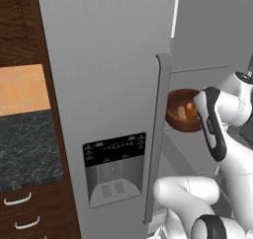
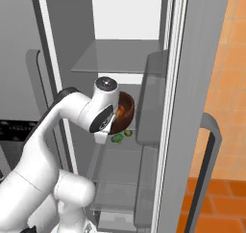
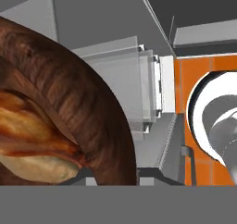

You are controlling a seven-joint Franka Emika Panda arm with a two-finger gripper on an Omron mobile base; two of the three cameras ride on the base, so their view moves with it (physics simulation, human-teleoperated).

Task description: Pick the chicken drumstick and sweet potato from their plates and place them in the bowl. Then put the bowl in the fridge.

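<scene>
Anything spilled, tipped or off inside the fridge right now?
Nothing stands out. The bowl is carried roughly level into the open fridge, food still inside it; small green items sit on a shelf below.

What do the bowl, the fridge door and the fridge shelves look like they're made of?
The bowl looks like dark reddish-brown wood with a slight sheen: grain streaks run along its wall. The fridge door looks like matte grey metal, flat and even, though painted plastic is possible. The fridge shelves seem to be clear glass or plastic; the back wall shows through them.
</scene>
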